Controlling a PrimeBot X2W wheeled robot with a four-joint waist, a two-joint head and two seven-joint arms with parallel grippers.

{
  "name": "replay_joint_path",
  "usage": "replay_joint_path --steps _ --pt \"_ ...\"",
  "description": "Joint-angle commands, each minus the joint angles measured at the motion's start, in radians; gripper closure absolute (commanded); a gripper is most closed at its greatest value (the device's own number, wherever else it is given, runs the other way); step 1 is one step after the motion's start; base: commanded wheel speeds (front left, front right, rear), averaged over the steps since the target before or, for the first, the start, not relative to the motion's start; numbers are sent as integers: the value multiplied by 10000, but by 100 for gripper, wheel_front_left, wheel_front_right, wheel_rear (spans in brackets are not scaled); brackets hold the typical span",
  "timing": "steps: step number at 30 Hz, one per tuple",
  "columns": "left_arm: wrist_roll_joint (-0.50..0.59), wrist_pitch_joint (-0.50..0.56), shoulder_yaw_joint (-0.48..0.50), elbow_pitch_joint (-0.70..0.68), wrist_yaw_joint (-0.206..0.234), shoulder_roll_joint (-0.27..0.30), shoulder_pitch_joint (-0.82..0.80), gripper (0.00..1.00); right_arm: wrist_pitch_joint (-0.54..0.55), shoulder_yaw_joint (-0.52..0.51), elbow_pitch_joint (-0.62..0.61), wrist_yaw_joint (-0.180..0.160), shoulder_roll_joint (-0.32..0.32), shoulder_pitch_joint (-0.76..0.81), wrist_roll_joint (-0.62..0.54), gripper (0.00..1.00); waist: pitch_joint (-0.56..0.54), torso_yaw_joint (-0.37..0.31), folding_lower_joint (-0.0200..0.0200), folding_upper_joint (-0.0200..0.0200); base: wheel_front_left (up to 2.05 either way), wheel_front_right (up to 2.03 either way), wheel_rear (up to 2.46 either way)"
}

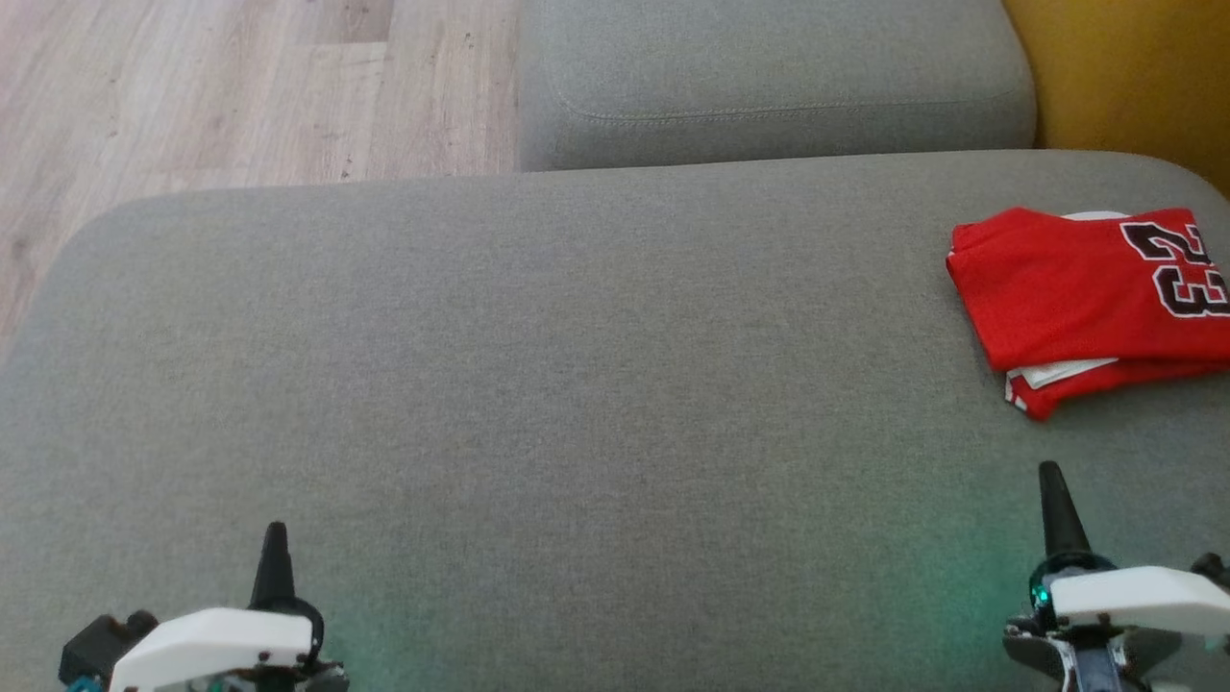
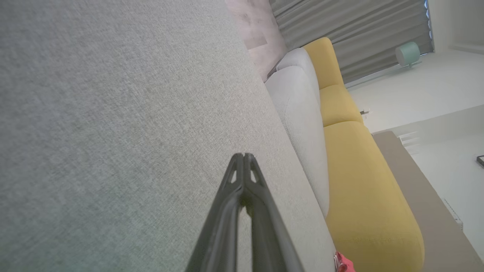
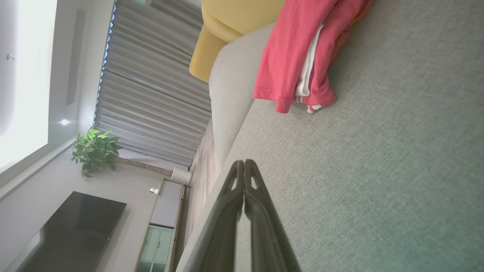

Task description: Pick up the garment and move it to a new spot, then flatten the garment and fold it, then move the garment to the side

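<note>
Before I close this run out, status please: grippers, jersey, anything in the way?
Left gripper shut, empty. Right gripper likewise. Red 23 jersey folded, right side of grey cushion. Nothing in the way.

Home living room, grey sofa (image 1: 480, 384), yellow cushions (image 2: 363, 196), curtains (image 3: 151, 94), potted plant (image 3: 94, 151), television (image 3: 72, 230)

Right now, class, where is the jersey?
In the head view the folded red jersey lies at the far right of the grey cushion, ahead of the shut right gripper and clear of it.
</note>
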Motion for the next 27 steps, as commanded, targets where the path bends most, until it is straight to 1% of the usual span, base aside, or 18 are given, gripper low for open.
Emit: replay_joint_path --steps 1,27 --pt "-183 81 459 -258 -130 25 -666 100 58 68 -314 50 -102 -677 310 100 8 -9 -1 0 0 0 0" --pt "-1816 794 1884 -120 -1059 -751 -1048 100 432 -168 -238 64 -111 -1220 3146 100 151 -175 -1 0 0 0 0"
